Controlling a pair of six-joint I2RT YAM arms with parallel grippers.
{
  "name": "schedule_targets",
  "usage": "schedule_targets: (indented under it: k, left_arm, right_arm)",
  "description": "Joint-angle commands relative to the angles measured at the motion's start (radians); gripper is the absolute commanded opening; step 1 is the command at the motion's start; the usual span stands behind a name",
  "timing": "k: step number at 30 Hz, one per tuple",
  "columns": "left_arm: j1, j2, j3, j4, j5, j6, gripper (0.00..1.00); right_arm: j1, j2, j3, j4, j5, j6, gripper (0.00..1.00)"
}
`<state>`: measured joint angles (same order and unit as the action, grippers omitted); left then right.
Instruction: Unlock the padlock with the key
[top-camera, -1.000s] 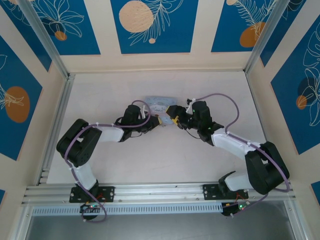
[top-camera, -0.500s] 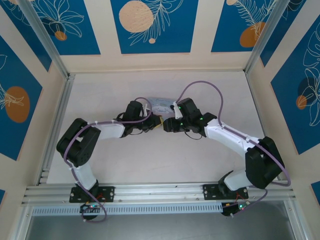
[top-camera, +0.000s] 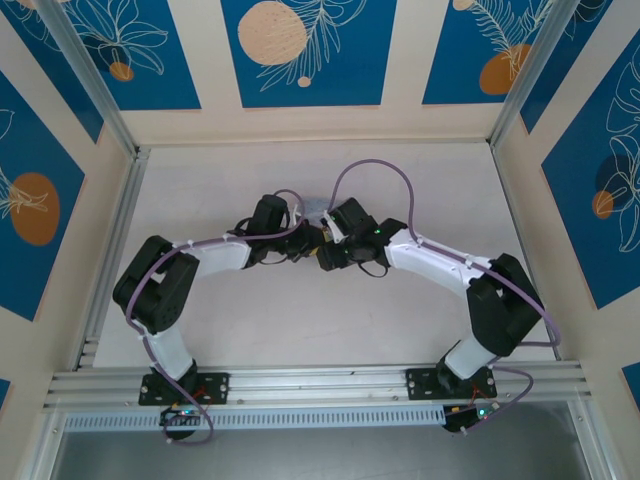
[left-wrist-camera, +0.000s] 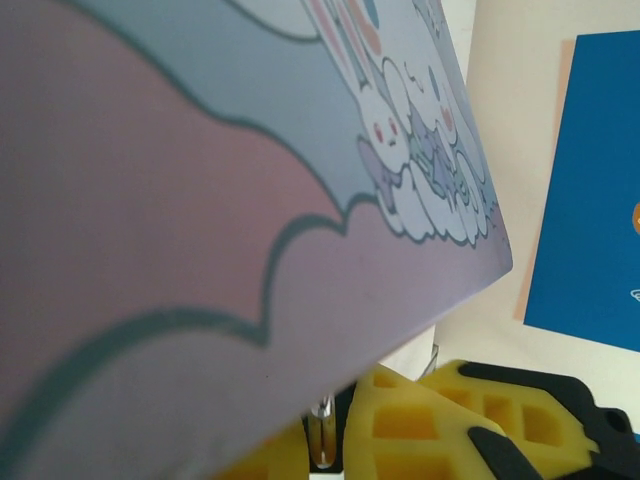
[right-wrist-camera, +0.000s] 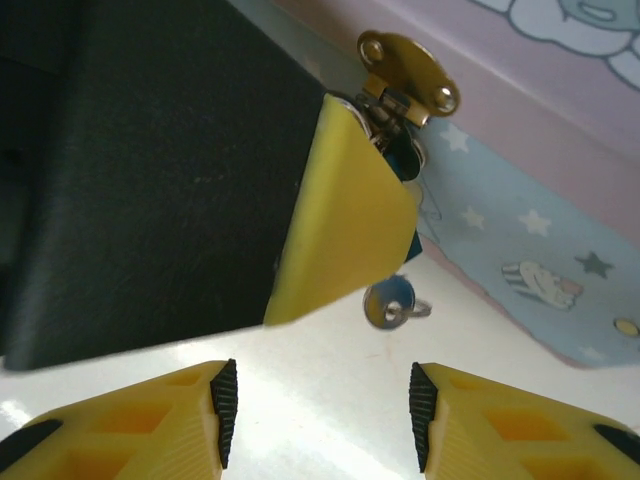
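Right gripper (right-wrist-camera: 315, 420) half open, empty — key (right-wrist-camera: 388, 302) at 1 o'clock
Left gripper (left-wrist-camera: 325, 450) closed on something; off-centre closing could knock key aside

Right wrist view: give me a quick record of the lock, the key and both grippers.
padlock: dark teal, hanging at the brass hasp of the tin box, mostly hidden by a yellow finger
key: round head shows just below the padlock; inserted or not, cannot tell
right gripper: open, empty, short of the key
left gripper: its finger lies against the padlock; closed on something
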<state>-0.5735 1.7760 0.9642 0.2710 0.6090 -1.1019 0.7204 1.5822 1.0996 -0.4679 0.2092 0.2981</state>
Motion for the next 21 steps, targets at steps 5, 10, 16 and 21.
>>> schedule_targets:
  k: [5,10,16,21]
  left_arm:
    - [0.006,0.001,0.037,-0.013,0.061,-0.024,0.0]
    - [0.006,0.008,0.034,-0.006,0.065,-0.026,0.0]
    - [0.006,0.017,0.036,0.004,0.068,-0.03,0.0]
    - [0.005,0.023,0.041,0.004,0.071,-0.03,0.0]
  right_arm:
    - [0.029,0.069,0.067,-0.037,0.181,-0.063,0.48]
    - [0.03,0.09,0.091,-0.035,0.217,-0.067,0.44]
    - [0.03,0.118,0.126,-0.031,0.213,-0.076,0.37]
    - [0.028,0.137,0.148,-0.029,0.21,-0.075,0.26]
